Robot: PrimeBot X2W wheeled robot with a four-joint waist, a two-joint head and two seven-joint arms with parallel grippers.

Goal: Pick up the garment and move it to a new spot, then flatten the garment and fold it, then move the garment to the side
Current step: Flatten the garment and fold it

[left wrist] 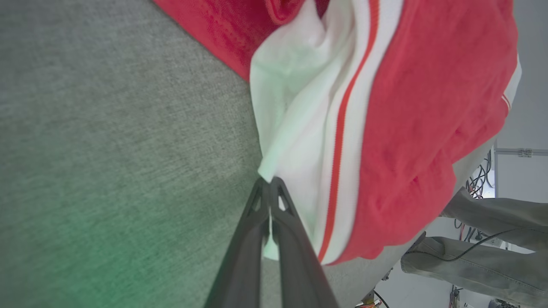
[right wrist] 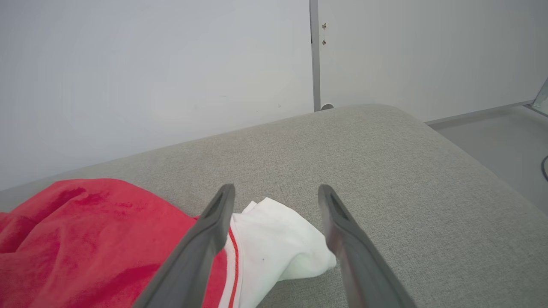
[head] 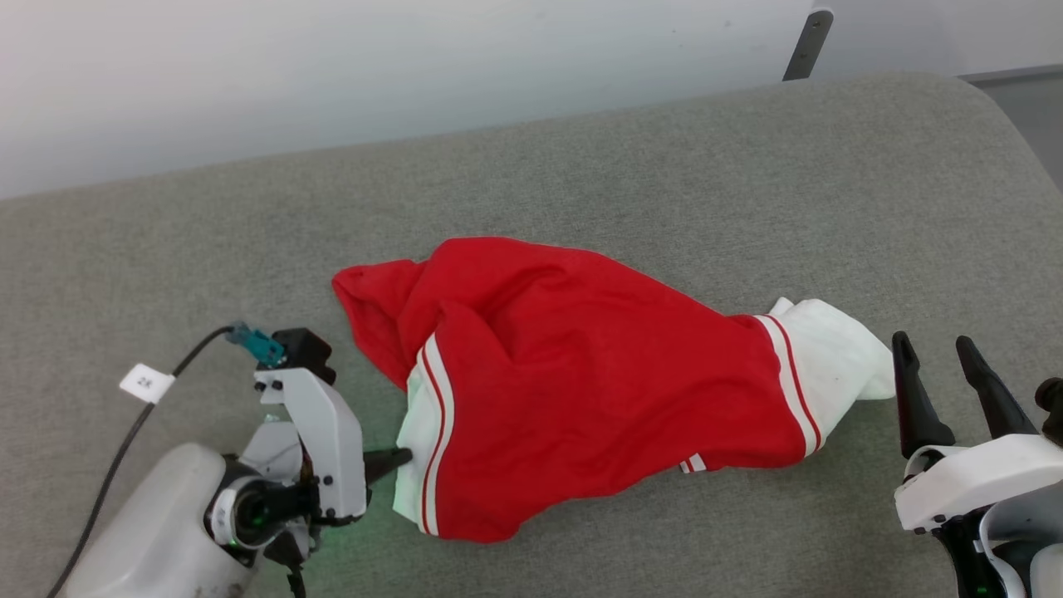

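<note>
The garment (head: 581,382), a red T-shirt with white sleeves and red-and-white stripe trim, lies crumpled on the grey cushioned surface (head: 581,166). My left gripper (head: 403,457) sits at the lower left, pointing right, shut on the white edge of the left sleeve (left wrist: 291,128); in the left wrist view the gripper (left wrist: 269,182) pinches a fold of white cloth between closed fingers. My right gripper (head: 938,345) stands open at the lower right, just right of the white right sleeve (head: 835,357). In the right wrist view the open gripper (right wrist: 276,190) is above that sleeve (right wrist: 278,239).
A pale wall runs behind the surface, with a metal post (head: 807,41) at the back right. The cushion's rounded right edge (head: 1021,149) drops to the floor. A black cable with a white tag (head: 146,383) trails from my left wrist. A person's legs (left wrist: 492,235) stand beyond the surface.
</note>
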